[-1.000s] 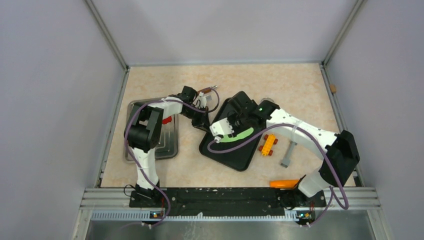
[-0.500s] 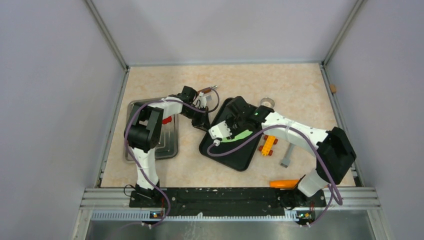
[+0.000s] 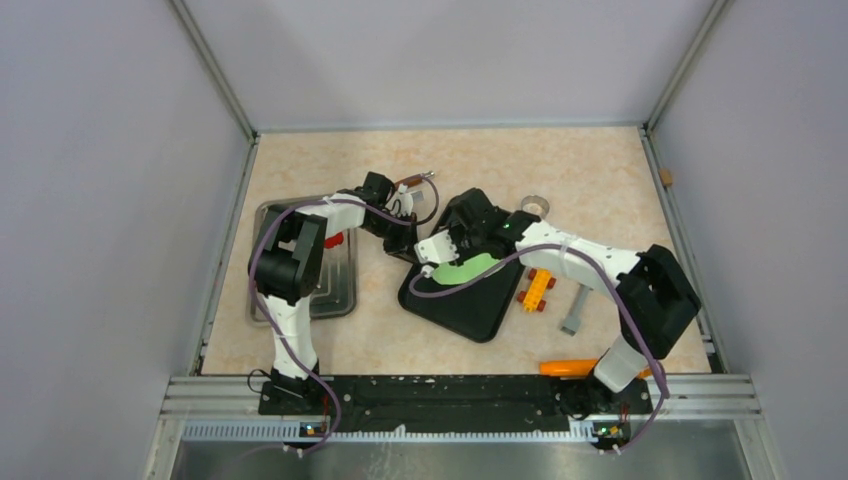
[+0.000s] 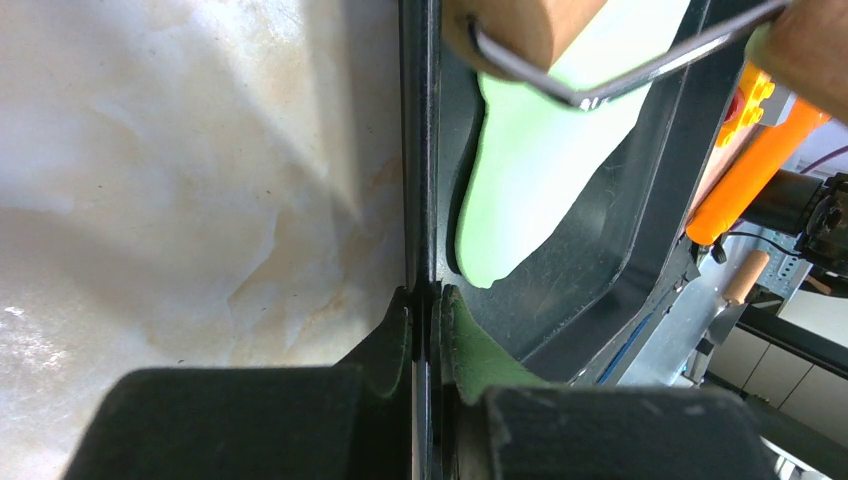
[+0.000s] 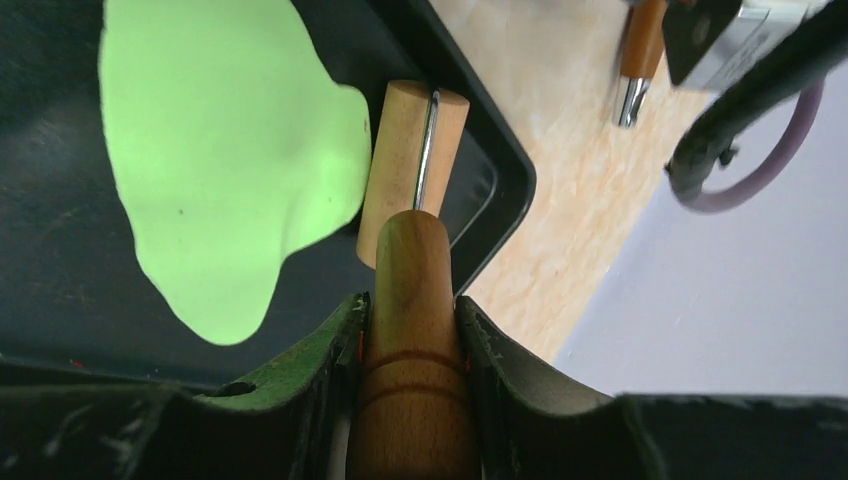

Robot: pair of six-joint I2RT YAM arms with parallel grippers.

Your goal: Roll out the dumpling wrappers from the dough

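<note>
The dough (image 5: 220, 160) is a flattened lime-green blob lying in the black tray (image 3: 470, 305). It also shows in the top view (image 3: 466, 268) and the left wrist view (image 4: 540, 180). My right gripper (image 5: 412, 310) is shut on the wooden handle of a small roller. The roller's drum (image 5: 400, 165) rests at the dough's edge, near the tray's far-left rim. My left gripper (image 4: 425, 300) is shut on the tray's left rim (image 4: 420, 150). No dumpling wrappers are in view.
A metal tray (image 3: 340, 295) with a red piece (image 3: 333, 239) sits at the left. A metal ring cutter (image 3: 535, 206) lies behind the black tray. Yellow bricks (image 3: 537, 289), a grey tool (image 3: 577, 310) and an orange tool (image 3: 568, 367) lie to its right.
My right arm has moved the roller down and towards the far side of the tray, and more of the dough now shows behind it. The left arm has stayed still.
</note>
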